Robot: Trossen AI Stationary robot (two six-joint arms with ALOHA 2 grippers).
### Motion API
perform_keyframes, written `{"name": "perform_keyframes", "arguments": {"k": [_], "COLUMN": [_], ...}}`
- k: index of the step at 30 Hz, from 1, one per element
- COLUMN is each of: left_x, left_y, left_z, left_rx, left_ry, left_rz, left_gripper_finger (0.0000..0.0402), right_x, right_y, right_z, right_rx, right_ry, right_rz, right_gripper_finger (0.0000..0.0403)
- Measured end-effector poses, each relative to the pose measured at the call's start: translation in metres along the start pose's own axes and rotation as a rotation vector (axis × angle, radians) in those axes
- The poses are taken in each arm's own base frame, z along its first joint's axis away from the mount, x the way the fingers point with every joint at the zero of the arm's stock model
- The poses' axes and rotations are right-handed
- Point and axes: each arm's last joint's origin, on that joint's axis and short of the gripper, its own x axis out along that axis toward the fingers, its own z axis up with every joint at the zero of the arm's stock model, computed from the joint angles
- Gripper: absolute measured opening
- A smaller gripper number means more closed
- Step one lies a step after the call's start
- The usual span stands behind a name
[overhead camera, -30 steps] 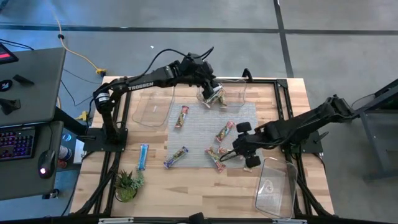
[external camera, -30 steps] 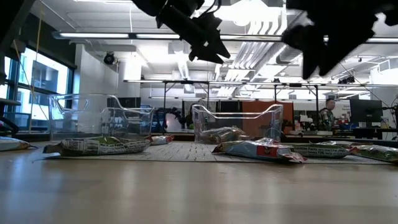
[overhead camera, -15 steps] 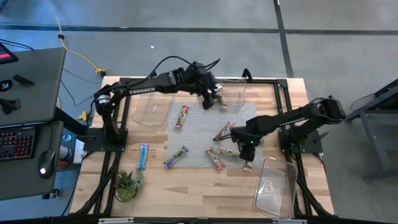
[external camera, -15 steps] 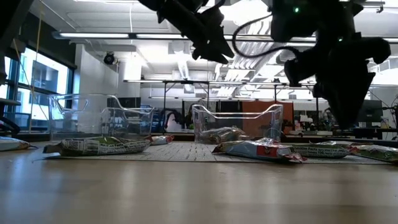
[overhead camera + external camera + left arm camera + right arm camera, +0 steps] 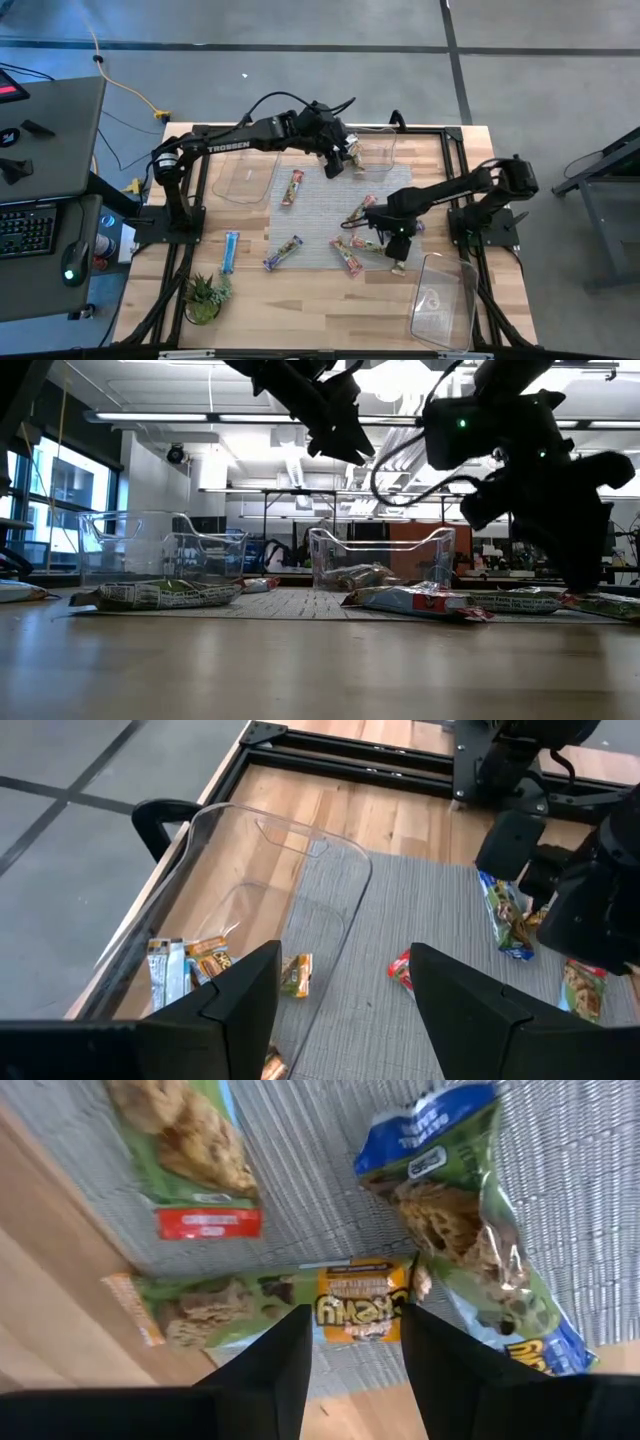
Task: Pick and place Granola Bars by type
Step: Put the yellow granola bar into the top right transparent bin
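Several wrapped granola bars lie on the grey mat: a red one, a blue one, others near the right arm. My right gripper is open, low over the mat's near right part, pointing down. Its fingers stand on either side of a green-and-yellow bar, next to a blue-green bar and a green-red one. My left gripper is open and holds nothing. It hovers over the far clear bin, where a few bars lie.
A second clear bin stands at the far left. A third lies at the near right corner. A blue bar lies on bare wood left of the mat. A small potted plant stands near the left near edge.
My right gripper has come down toward the bars on the mat's near right part. Its wrist has turned, so the fingers now point down at the table. The left gripper has stayed above the far bin.
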Motion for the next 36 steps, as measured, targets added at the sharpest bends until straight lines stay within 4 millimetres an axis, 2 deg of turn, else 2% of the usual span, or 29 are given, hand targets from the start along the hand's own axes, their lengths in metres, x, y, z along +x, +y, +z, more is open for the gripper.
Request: {"name": "perform_keyframes", "arguments": {"k": [5,15,18,25,31,36], "left_x": [0.000,0.000,0.000,0.000,0.000,-0.009], "left_y": [0.000,0.000,0.000,0.001,0.001,0.000], "left_z": [0.000,0.000,0.000,-0.002,-0.006,-0.007], "left_rx": [0.022,0.025,0.025,0.023,0.017,-0.018], "left_ry": [0.001,0.001,0.002,0.026,0.059,0.099], "left_rz": [0.000,0.001,0.001,0.022,0.041,0.052], "left_gripper_finger": [0.0216,0.0216,0.0216,0.0216,0.0216,0.0216], "right_x": [0.007,0.007,0.007,0.006,0.001,-0.025], "right_y": [-0.002,-0.003,-0.002,-0.001,0.002,0.022], "right_z": [0.004,0.004,0.005,0.006,0.011,0.021], "right_rx": [-0.005,-0.074,-0.092,-0.097,-0.096,-0.165], "right_ry": [0.039,0.036,0.027,0.004,-0.008,-0.102], "right_rz": [-0.021,-0.016,-0.012,-0.003,0.027,0.060], "right_gripper_finger": [0.0138,0.0132,0.0110,0.0011,0.0002,0.0000]}}
